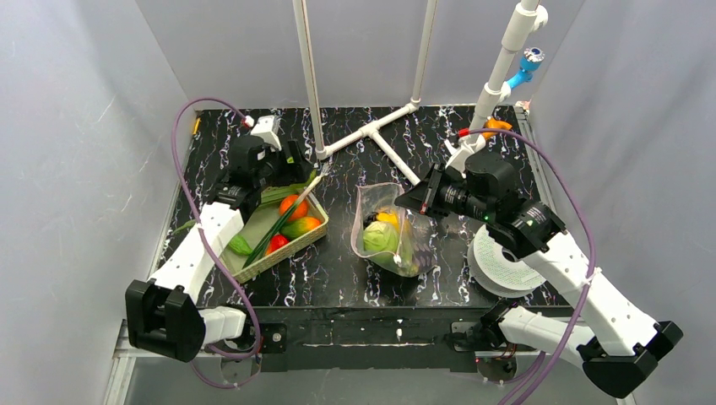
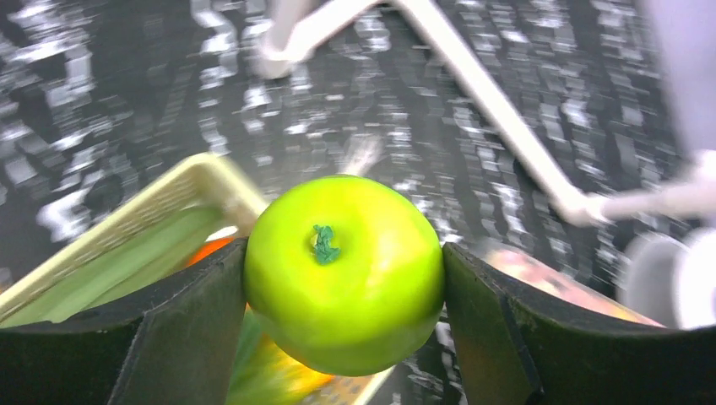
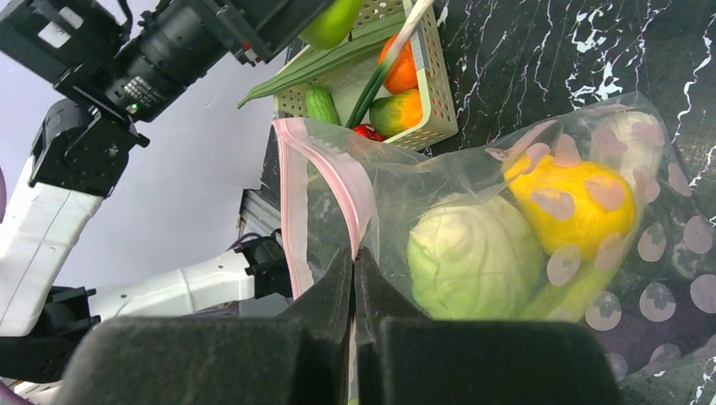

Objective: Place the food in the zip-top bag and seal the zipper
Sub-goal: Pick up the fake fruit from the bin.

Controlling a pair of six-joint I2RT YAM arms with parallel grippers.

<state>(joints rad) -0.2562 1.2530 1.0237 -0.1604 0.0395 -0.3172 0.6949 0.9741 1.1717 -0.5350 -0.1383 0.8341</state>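
My left gripper (image 2: pixel 344 257) is shut on a green apple (image 2: pixel 355 287), lifted above the far end of the woven basket (image 2: pixel 127 228). The same apple (image 3: pixel 333 21) shows in the right wrist view. The basket (image 1: pixel 317 236) holds a leek (image 1: pixel 283 218) and orange, red and green pieces. The clear dotted zip-top bag (image 1: pixel 415 249) stands mid-table with a pale green cabbage (image 3: pixel 473 257) and a yellow piece (image 3: pixel 574 198) inside. My right gripper (image 3: pixel 355 257) is shut on the pink zipper (image 3: pixel 359 190) lip. The other lip (image 3: pixel 291 202) stands apart, so the mouth is open.
A white pipe frame (image 1: pixel 371 131) lies across the back of the black marbled table (image 1: pixel 338 270). A white round disc (image 1: pixel 498 266) sits right of the bag under my right arm. An orange object (image 1: pixel 498 126) is at the far right corner.
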